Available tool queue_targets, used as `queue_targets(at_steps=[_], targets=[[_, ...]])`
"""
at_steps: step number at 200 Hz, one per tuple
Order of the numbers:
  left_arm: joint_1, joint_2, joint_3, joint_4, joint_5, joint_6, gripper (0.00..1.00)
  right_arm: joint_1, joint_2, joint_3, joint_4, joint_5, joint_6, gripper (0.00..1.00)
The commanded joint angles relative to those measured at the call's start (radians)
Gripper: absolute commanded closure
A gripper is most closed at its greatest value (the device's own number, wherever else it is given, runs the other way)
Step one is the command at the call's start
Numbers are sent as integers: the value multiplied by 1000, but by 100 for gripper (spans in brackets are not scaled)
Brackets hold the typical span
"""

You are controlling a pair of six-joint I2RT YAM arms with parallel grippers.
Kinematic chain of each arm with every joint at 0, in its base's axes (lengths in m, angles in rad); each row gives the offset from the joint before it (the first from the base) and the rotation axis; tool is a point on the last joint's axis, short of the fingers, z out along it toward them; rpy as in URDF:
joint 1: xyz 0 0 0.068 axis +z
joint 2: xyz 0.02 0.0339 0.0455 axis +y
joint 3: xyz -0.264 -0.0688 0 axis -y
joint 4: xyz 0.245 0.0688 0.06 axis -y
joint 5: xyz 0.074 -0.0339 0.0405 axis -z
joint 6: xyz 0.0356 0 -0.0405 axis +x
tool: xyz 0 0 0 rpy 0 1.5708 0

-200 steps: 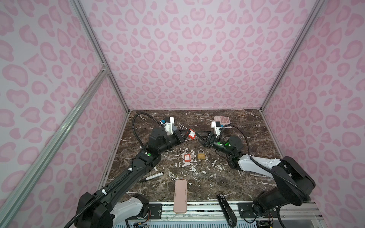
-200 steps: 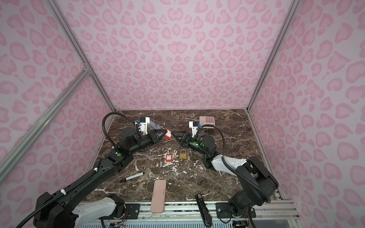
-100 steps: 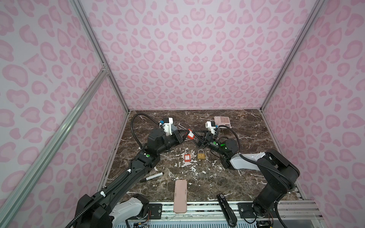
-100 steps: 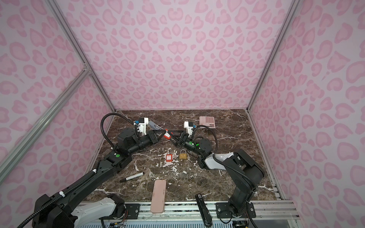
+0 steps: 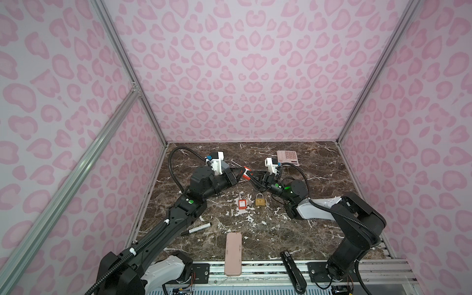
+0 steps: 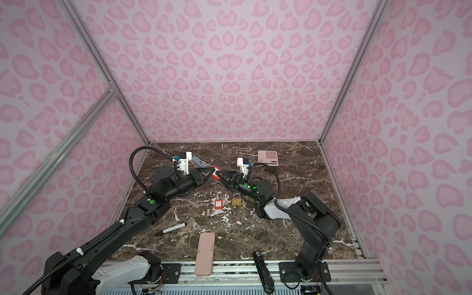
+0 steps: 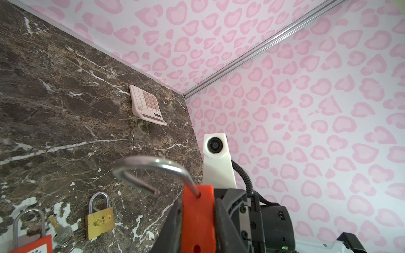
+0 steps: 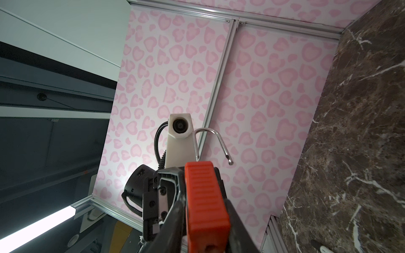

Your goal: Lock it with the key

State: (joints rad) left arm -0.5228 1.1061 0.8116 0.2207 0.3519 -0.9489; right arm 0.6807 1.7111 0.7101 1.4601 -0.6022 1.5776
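Note:
A red padlock (image 5: 246,173) hangs above the marble table between both arms, its steel shackle (image 7: 153,170) swung open. My left gripper (image 5: 241,172) is shut on the red body (image 7: 198,219) from the left. My right gripper (image 5: 251,176) is closing on the same body (image 8: 205,197) from the right. A silver key (image 7: 62,233) lies on the table between a second red padlock (image 5: 242,203) and a brass padlock (image 5: 260,201). A smaller key (image 7: 118,215) lies by the brass padlock. I see no key in the held padlock.
A pink calculator (image 5: 287,157) lies at the back right. A marker (image 5: 196,228) lies front left, a pink case (image 5: 233,252) at the front edge, and a black bar-shaped object (image 5: 291,265) to its right. Pink-patterned walls close in three sides.
My right gripper has moved left to the held red padlock and is closing its jaws on it. The left gripper has kept its grip and barely moved.

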Motion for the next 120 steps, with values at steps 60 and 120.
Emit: queue_targets(at_steps=[60, 120], targets=[[7, -9, -7, 11, -14, -1, 45, -7, -6, -10, 65, -7, 0, 84], [35, -35, -17, -14, -10, 11, 37, -33, -26, -41, 68, -23, 5, 86]])
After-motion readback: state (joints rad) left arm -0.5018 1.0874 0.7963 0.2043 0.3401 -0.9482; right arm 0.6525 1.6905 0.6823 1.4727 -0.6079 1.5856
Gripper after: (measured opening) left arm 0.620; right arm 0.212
